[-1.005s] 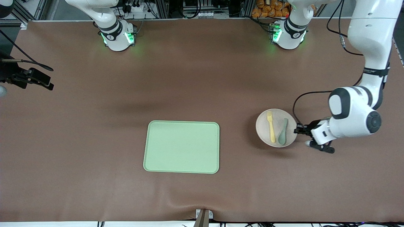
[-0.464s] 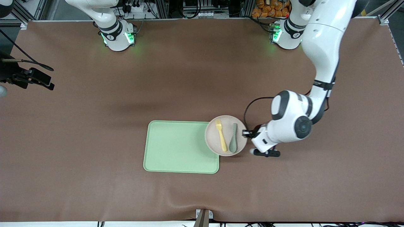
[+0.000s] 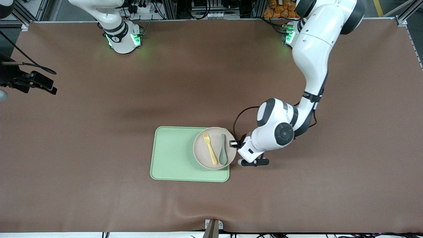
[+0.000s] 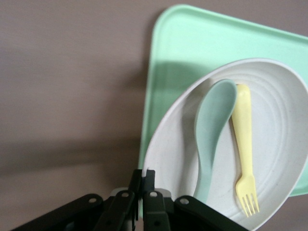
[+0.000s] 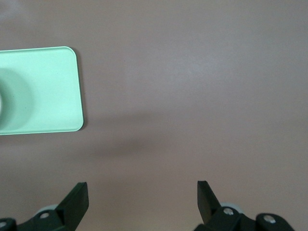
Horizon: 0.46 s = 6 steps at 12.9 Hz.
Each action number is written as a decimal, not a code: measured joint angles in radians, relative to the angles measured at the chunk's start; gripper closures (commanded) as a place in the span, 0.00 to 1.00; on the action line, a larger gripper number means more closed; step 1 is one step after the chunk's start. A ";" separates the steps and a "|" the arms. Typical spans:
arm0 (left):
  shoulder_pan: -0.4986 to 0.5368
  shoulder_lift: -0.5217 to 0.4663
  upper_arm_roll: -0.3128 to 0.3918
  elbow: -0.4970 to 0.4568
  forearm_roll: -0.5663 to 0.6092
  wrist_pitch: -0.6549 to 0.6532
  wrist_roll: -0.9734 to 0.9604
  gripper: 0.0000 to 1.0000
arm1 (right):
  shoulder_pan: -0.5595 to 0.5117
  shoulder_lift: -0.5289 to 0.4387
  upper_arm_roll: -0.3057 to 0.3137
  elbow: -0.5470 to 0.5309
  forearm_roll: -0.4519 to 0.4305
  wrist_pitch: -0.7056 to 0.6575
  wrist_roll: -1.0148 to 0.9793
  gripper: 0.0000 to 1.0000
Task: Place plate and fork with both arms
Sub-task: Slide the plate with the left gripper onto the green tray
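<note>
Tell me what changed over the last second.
The left gripper, shut on the plate rim, carried it from the left arm's end of the table to over the tray. The fork and spoon rode along. The right gripper waits open; the tray stayed put.

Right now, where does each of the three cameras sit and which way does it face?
Front view: high across the table, facing both bases; shows the left arm reaching to the pale green rectangular tray.
Left wrist view: on the left arm's wrist, looking down past the left gripper, shut on the round speckled beige plate holding the pale yellow plastic fork and grey-green spoon.
Right wrist view: on the waiting right arm's wrist, over the brown table; the right gripper is open.
All three share the tray.
</note>
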 measured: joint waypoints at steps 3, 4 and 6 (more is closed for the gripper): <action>-0.038 0.037 0.000 0.013 -0.017 0.046 -0.015 1.00 | 0.000 0.004 0.003 0.000 0.003 -0.001 -0.006 0.00; -0.049 0.045 0.000 0.015 -0.019 0.056 -0.024 1.00 | 0.000 0.006 0.005 0.000 0.004 -0.002 -0.006 0.00; -0.072 0.056 0.001 0.018 -0.019 0.068 -0.036 1.00 | 0.000 0.013 0.007 -0.001 0.004 -0.002 -0.006 0.00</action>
